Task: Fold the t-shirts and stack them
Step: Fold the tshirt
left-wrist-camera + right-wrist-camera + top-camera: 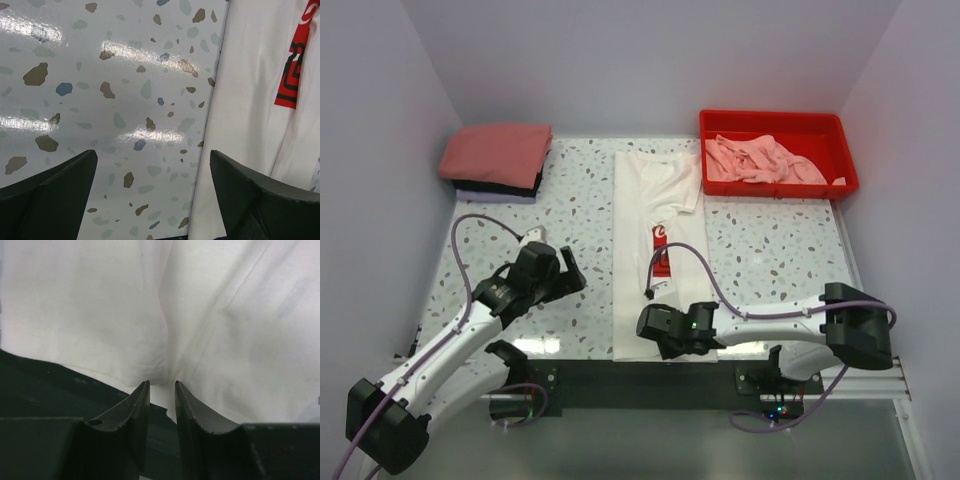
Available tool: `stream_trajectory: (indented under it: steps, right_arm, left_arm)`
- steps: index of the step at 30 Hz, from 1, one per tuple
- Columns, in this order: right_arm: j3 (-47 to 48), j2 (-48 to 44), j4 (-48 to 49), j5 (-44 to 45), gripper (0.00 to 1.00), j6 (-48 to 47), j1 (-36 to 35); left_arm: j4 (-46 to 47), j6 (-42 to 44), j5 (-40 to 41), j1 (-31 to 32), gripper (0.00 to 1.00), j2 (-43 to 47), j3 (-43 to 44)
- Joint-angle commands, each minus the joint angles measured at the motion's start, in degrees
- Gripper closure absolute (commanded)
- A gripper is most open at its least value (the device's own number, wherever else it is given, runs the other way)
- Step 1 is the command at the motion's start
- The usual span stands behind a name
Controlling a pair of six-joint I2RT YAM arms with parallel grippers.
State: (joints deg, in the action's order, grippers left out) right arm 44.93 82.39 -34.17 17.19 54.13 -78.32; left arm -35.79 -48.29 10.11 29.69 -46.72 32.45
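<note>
White tee (650, 200) lies from above as a long strip down the middle of the table (520, 230), collar far, hem at the near edge, with its red logo (661, 250) showing. The right gripper (648, 328) sits on the near hem. The left gripper (570, 275) hangs over bare table just left of the tee, its jaws spread. At the far left is a stack: a salmon-red tee (498, 150) on top, a black tee (500, 185) under it, and a lavender tee (495, 197) at the bottom. A red tray (770, 117) at the far right holds crumpled pink tees (760, 160).

From the left wrist, the left gripper (152, 160) is wide open with nothing between its fingers (60, 190). The speckled table (100, 100) lies below, and the tee's long edge (250, 100) and logo (295, 60) are to the right.

From the right wrist, the right gripper (161, 387) has its fingers (135, 405) nearly together, letting go of the tee (200, 315) at its near edge; creases run to the fingertips.
</note>
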Motion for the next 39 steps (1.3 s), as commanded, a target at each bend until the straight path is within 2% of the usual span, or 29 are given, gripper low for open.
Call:
stream_trajectory:
  steps: [1, 4, 8, 9, 11, 14, 18, 21, 25, 27, 30, 33, 36, 38, 39]
  right_arm:
    - [0.6, -4.2, 2.7, 2.1, 0.68, 2.6, 0.0]
    - [1.8, -7.5, 3.0, 2.6, 0.55, -0.1, 0.0]
    - [3.6, -10.8, 2.0, 3.1, 0.36, -2.7, 0.0]
    - [4.3, -11.5, 1.1, 4.9, 0.02, -2.5, 0.0]
    - [4.6, -13.7, -2.6, 7.3, 0.01, -0.7, 0.2]
    - [4.0, -17.2, -7.7, 11.9, 0.01, 1.7, 0.6]
    - [-0.1, -22.9, -12.1, 13.4, 0.01, 5.7, 2.2]
    - [-5.2, -27.9, -13.4, 12.4, 0.01, 8.4, 5.6]
    - [-12.0, -34.1, -10.4, 4.1, 0.01, 8.9, 13.6]
    - [-14.7, -37.0, -9.2, 2.2, 0.01, 9.4, 14.6]
    - [-16.0, -38.6, -10.0, 1.4, 0.01, 10.6, 15.0]
    - [-16.4, -39.1, -12.2, 1.0, 0.02, 12.0, 15.0]
    - [-16.7, -38.6, -11.9, 0.0, 0.05, 12.2, 15.1]
    - [-16.8, -37.7, -11.4, -0.7, 0.1, 12.3, 15.2]
    - [-16.9, -37.3, -10.8, -1.4, 0.11, 12.3, 15.1]
  left_arm:
    - [-1.5, 2.1, -1.1, -0.1, 0.0, -0.8, 1.9]
    - [-1.7, 3.3, -2.5, -0.1, 0.0, -1.4, 2.7]
    - [0.6, 3.6, -9.5, 0.0, 0.0, -2.0, 1.3]
    - [2.4, 3.8, -11.3, 0.3, 0.0, -2.0, -0.1]
    - [4.0, 3.9, -14.5, 1.2, 0.0, -1.8, -1.2]
    - [4.4, 2.3, -13.6, 6.2, 0.0, -2.1, -2.6]
    - [7.1, -3.8, -13.6, 15.5, 0.0, -3.5, -5.2]
    - [9.7, -7.6, -13.5, 21.7, 0.0, -5.8, -6.6]
    - [10.1, -11.2, -10.4, 29.4, 0.0, -9.6, -6.1]
    - [10.3, -13.0, -10.3, 32.5, 0.01, -11.7, -5.7]
    - [10.7, -14.6, -8.5, 35.4, 0.1, -14.3, -5.4]
    - [10.8, -15.2, -8.0, 36.9, 0.26, -16.7, -4.7]
    - [10.6, -15.7, -7.6, 38.5, 0.34, -18.7, -3.8]
    - [11.0, -16.2, -7.1, 39.8, 0.43, -19.8, -3.5]
    - [11.0, -16.8, -6.8, 40.1, 0.52, -20.2, -3.4]
